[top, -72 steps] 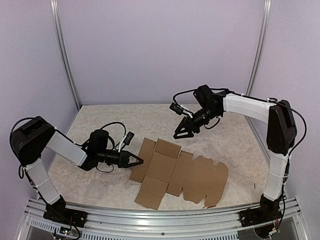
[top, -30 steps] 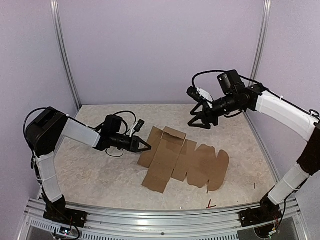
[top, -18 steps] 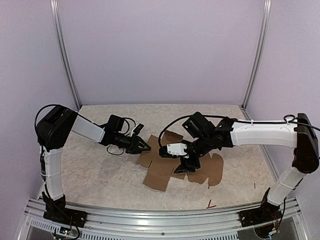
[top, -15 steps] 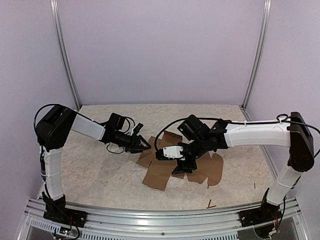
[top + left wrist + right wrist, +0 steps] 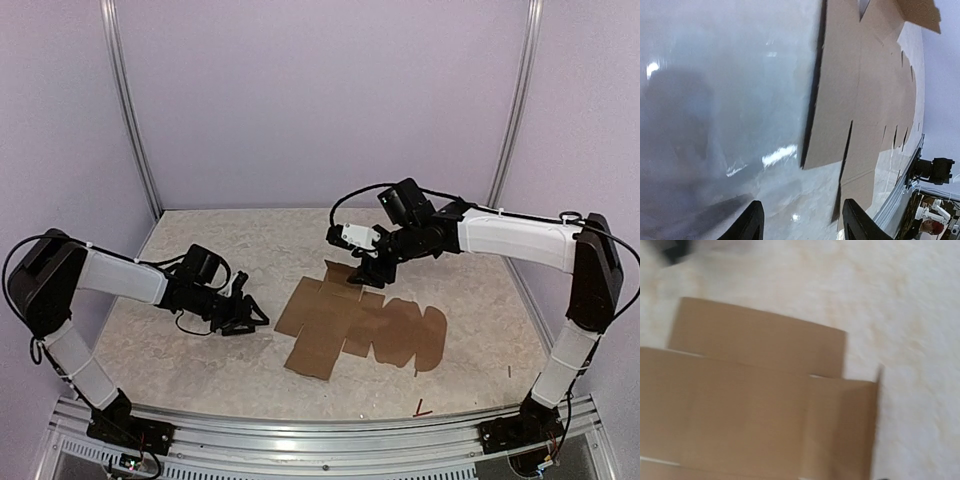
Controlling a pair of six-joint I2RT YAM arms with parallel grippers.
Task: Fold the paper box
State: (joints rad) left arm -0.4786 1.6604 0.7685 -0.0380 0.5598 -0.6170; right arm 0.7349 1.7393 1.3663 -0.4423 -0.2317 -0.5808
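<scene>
paper box [image 5: 355,330] flat on table [image 5: 200,250] | left pincer [image 5: 255,320] released, just off box's left edge | right pincer [image 5: 368,275] at far flap, grip cannot tell

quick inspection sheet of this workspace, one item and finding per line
surface: pale mottled table
job's things: paper box lies flat and unfolded, mid-table
clutter: small scraps near the front right
grippers: left gripper open and empty, left of the sheet; right gripper over its far flap, jaws not visible
cables: black cable loops off the right wrist
surroundings: lilac walls, metal posts, front rail
</scene>
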